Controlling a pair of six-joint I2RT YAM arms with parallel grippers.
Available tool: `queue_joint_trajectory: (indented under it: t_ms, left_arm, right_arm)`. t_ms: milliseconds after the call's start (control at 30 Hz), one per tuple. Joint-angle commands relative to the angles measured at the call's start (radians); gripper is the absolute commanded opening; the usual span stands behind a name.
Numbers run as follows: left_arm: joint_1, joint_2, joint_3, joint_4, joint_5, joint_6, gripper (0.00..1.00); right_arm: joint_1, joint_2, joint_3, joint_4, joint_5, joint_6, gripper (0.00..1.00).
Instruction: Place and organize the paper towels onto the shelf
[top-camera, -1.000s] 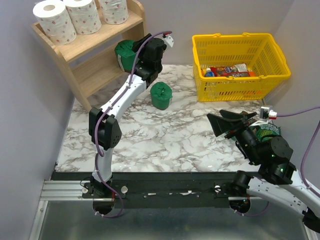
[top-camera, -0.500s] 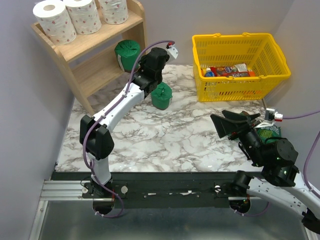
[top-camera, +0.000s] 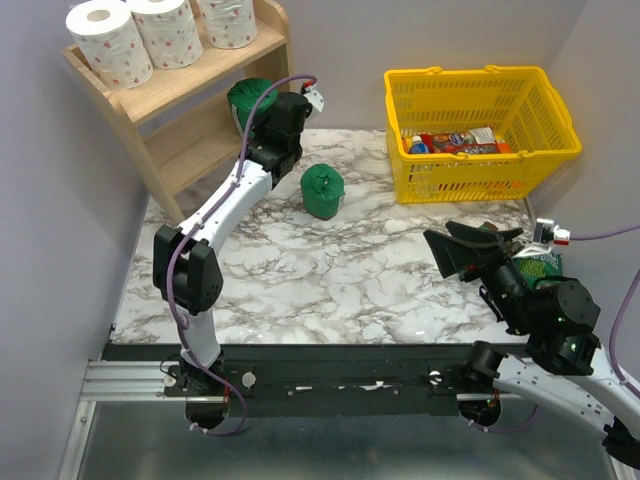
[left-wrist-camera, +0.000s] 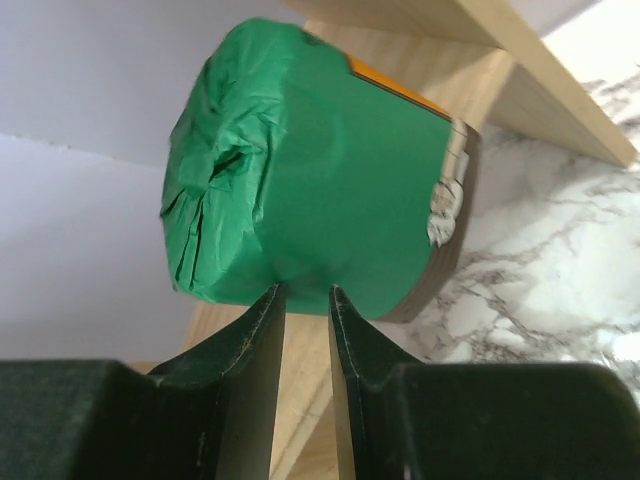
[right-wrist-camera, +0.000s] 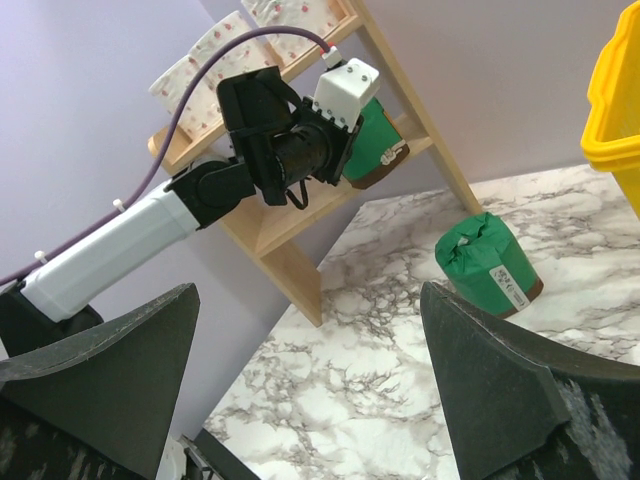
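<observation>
Both fingers of left hand (left-wrist-camera: 302, 300) nearly closed, w/ green roll (left-wrist-camera: 320, 170) just beyond.

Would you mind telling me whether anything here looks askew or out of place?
One dark green paper towel roll stands alone on the marble table, not on the light wooden two-tier shelf. Nothing looks spilled or damaged.

Left arm stretched far out and up-right from its base, elbow bent near the table's left edge, wrist pointed at the back-left corner. Left gripper (left-wrist-camera: 305, 300) nearly closed, fingers (left-wrist-camera: 262, 330) just a thin gap apart, nothing between them. Right arm folded low by the near right corner, right gripper (right-wrist-camera: 310, 370) spread wide open, empty, aimed left across the table.
</observation>
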Motion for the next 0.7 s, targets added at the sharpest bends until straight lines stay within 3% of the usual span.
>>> queue_joint_trajectory:
  t_ms: [0, 433, 567, 667]
  left_arm:
    - [0.038, 0.085, 0.084, 0.038, -0.008, -0.013, 0.33]
    - [0.070, 0.270, 0.309, 0.044, -0.019, 0.041, 0.33]
    - [0.050, 0.224, 0.311, -0.014, -0.012, -0.019, 0.36]
    - [-0.002, 0.127, 0.229, -0.032, 0.042, -0.066, 0.46]
  right_arm:
    - [0.001, 0.017, 0.033, -0.011, 0.028, -0.011, 1.00]
    - [0.001, 0.094, 0.070, -0.006, 0.033, -0.029, 1.00]
    - [0.001, 0.088, 0.067, -0.006, -0.002, -0.011, 1.00]
    - [0.000, 0.074, 0.053, -0.017, -0.019, 0.000, 1.00]
